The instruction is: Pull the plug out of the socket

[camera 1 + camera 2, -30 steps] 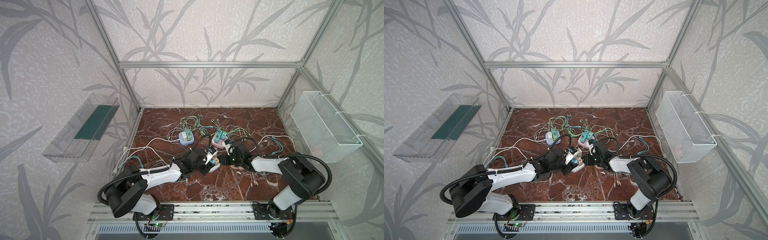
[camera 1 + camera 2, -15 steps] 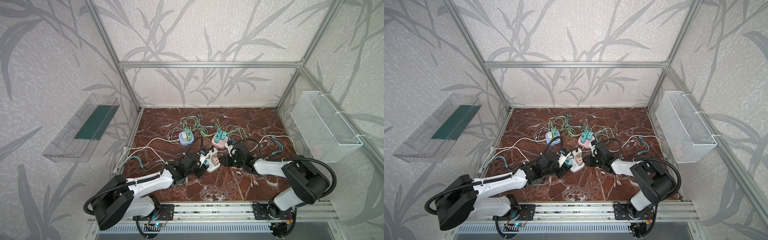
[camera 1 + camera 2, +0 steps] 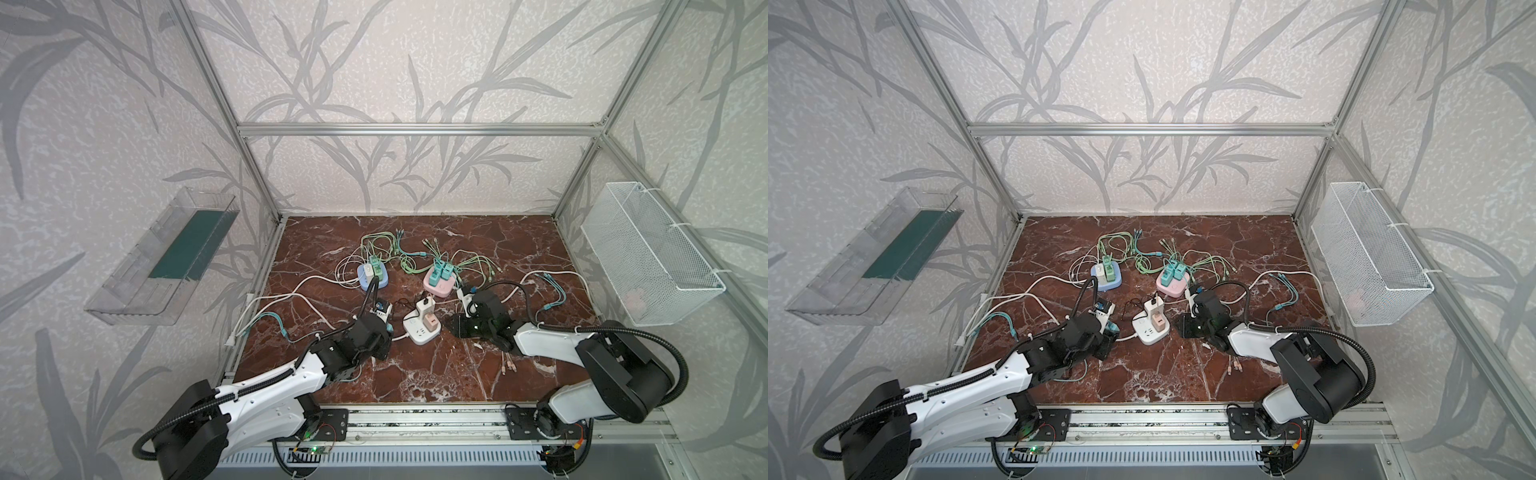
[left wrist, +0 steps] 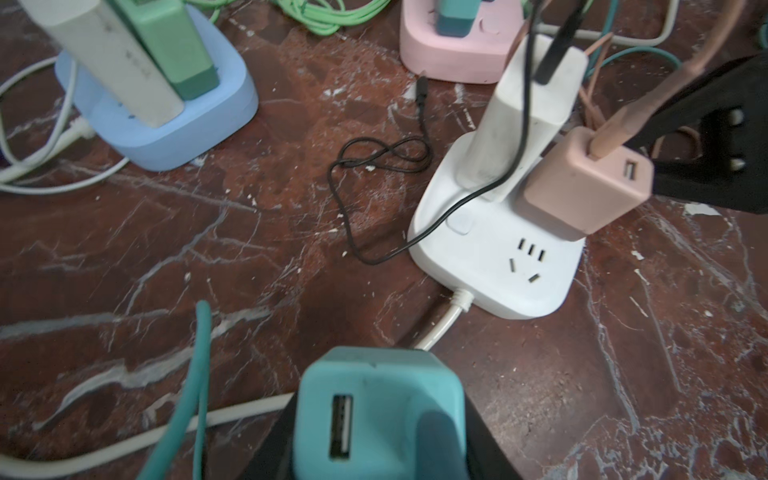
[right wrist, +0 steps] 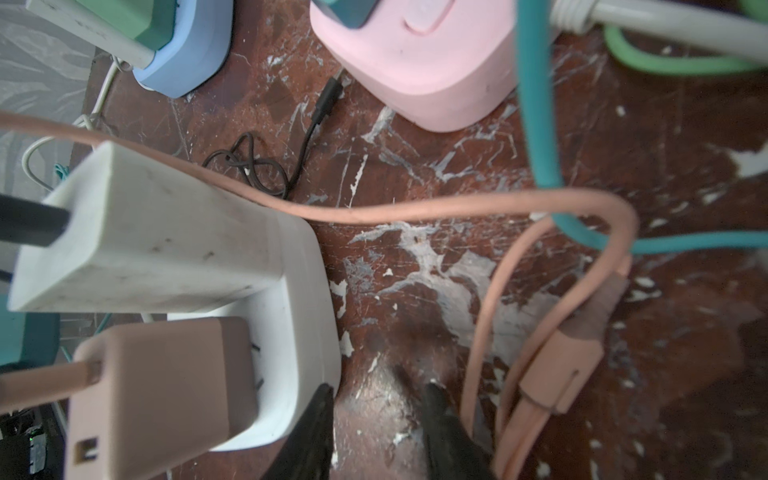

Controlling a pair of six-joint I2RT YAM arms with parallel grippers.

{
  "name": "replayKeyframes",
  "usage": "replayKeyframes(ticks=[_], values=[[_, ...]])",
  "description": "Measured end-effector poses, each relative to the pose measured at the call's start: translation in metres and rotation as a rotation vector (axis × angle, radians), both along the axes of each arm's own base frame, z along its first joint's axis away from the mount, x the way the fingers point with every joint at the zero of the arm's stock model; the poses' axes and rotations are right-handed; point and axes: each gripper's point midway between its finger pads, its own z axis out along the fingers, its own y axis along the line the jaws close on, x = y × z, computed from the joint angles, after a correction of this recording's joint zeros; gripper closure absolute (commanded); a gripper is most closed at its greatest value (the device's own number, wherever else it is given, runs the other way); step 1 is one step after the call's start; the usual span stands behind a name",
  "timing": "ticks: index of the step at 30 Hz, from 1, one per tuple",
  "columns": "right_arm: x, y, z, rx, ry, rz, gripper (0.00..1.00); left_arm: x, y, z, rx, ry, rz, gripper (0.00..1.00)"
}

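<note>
Teal plug (image 4: 378,415) sits pinched between the jaws of the left gripper (image 4: 380,451), clear of the white socket block (image 4: 498,266) and apart from it, over the marble floor (image 4: 208,249). The right gripper (image 5: 378,390) has its jaws parted around nothing, one fingertip (image 5: 326,395) just beside the block's edge. That leaves the block unbraced. Its white cord (image 4: 440,328) runs under the left gripper, so a careless move there could drag the block. The pink cable (image 5: 415,212) loops close to the right fingers. Caught there, it could tug the pink charger (image 4: 582,187) loose or tip the block.
</note>
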Motion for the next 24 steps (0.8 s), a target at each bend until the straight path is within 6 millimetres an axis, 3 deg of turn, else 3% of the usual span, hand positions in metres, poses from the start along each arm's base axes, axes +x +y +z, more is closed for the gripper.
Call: replayKeyframes(ticks=[8,20,24], values=[[-0.002,-0.001,0.004,-0.012,-0.015,0.004,0.62,0.016,0.028,-0.01,0.0,0.113,0.169,0.77],[-0.006,-0.009,0.013,-0.054,-0.041,0.007,0.61,0.028,0.02,-0.01,0.025,0.249,0.187,0.77],[-0.007,-0.01,0.012,-0.062,-0.042,0.013,0.6,0.024,0.021,-0.019,0.043,0.294,0.183,0.78]])
